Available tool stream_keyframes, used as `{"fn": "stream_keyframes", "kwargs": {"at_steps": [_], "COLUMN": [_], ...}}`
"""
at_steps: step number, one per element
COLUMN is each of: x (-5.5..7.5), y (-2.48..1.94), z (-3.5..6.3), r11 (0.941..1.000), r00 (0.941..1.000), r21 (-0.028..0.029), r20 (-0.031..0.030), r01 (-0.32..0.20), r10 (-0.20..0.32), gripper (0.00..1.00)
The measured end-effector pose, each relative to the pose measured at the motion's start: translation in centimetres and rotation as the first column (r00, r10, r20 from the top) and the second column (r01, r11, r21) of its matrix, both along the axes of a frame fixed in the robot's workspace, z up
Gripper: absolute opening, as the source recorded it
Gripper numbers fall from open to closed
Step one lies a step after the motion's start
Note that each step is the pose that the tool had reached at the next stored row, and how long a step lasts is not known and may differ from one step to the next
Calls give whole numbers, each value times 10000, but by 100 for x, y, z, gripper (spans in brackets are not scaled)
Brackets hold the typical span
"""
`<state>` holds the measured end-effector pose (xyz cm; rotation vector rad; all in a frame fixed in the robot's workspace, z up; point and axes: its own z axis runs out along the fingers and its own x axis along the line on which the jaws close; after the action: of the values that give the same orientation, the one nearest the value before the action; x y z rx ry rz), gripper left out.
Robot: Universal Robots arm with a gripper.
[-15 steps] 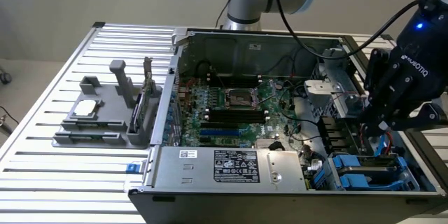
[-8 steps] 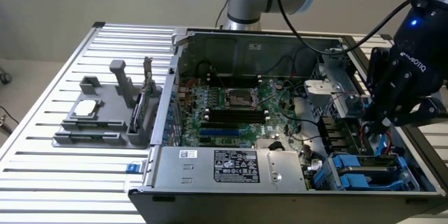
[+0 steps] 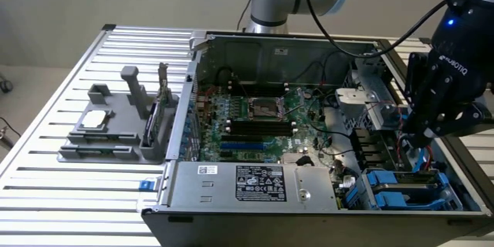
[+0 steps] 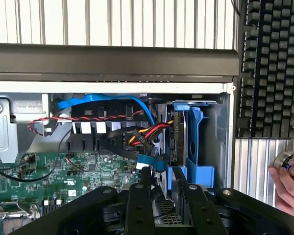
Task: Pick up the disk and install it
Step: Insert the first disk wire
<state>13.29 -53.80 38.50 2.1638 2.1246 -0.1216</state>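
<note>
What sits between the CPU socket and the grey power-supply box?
In the exterior view: long black slots, then blue slots, both on the motherboard between the CPU socket and the power-supply box.

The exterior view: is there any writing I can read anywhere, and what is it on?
"ROBOTIQ", in white letters on the black gripper body.
Power-supply box: black and white labels with print and symbols, too small to read.
Small white sticker on the box's corner: unreadable.
Keyboard in the wrist view: key legends too blurred to read.
</note>
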Motion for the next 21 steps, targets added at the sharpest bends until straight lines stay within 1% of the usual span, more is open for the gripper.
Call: {"fn": "stream_keyframes", "kwargs": {"at_steps": [1,3,5,6,7,8,12,14,16,21], "x": [2,8,15,19,24,28,39,49,58,62], "y": [6,19,35,46,58,72,125,137,139,152], "z": [-3,-8,-13,-15,-17,-19,-27,-38,-54,-93], "r11": [10000,9996,9991,9988,9985,9983,9975,9971,9969,9966], "r00": [10000,10000,10000,10000,10000,10000,9999,9999,9999,9999], "r21": [-82,-262,-415,-484,-542,-583,-698,-750,-778,-814], "r20": [2,3,5,5,6,6,7,8,8,8], "r01": [16,48,71,80,88,96,121,125,127,136], "r10": [-16,-48,-71,-80,-88,-96,-120,-124,-127,-136], "gripper": [31,31,31,31,31,31,31,31,31,31]}}
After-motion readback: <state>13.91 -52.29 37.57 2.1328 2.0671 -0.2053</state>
